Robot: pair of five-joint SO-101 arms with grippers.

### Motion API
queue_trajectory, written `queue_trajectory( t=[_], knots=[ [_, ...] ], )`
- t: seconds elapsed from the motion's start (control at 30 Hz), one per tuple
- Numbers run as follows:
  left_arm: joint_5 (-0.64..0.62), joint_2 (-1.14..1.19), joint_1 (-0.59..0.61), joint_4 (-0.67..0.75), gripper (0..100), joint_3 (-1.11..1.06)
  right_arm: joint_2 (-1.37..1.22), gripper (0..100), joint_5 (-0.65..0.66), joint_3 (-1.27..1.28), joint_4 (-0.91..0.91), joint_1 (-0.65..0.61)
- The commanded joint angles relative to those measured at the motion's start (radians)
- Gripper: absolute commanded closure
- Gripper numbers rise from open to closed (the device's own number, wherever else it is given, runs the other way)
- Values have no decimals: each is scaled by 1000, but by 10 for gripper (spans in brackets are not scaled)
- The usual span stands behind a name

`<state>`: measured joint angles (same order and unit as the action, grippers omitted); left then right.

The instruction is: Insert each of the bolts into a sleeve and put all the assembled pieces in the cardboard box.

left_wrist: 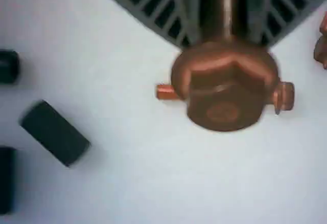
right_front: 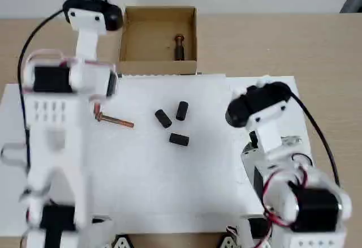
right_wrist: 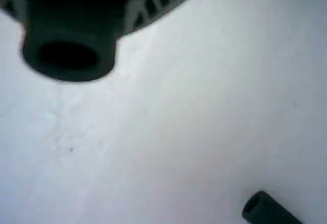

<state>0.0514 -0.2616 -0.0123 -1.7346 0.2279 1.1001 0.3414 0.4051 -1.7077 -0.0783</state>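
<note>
Left jaws are clenched on a copper bolt (left_wrist: 225, 88), head facing the wrist camera, hanging just over the white sheet (right_front: 169, 180). A second bolt (right_front: 117, 122) lies flat on the sheet right beside it. From the left wrist view the held bolt's head covers its middle, so only the two ends poke out either side.

Right jaws are grasping a black sleeve (right_wrist: 66, 55), open end toward the camera, over a bare patch of sheet on the right side.

Three loose sleeves (right_front: 163, 118) sit in a little cluster mid-sheet between the two arms, near each other but not touching, and not far from the tip of the second bolt.

The cardboard box (right_front: 131, 38) stands on the wooden surface (right_front: 283, 38) at the sheet's far edge, with one assembled piece (right_front: 179, 47) already inside near the right wall. The left arm (right_front: 85, 61) stands just beside the box's left wall.
</note>
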Motion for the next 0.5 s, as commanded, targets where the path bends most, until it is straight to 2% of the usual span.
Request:
queue_trajectory(
  t=[0.0, 0.1, 0.27, 0.37, 0.47],
  knots=[
    [2, -256, -23, 6, 995, -120, 30, 995, -6, -6, -2, 12],
    [2, -396, -20, 58, 995, -259, 27, 995, -15, -2, 1, 12],
    [-6, -623, -20, 152, 995, -512, 44, 995, -141, 92, 61, 13],
    [-6, -798, -20, 244, 995, -693, 93, 995, -244, 157, 137, 10],
    [-6, -991, -20, 364, 995, -886, 174, 995, -279, 270, 236, 4]
  ],
)
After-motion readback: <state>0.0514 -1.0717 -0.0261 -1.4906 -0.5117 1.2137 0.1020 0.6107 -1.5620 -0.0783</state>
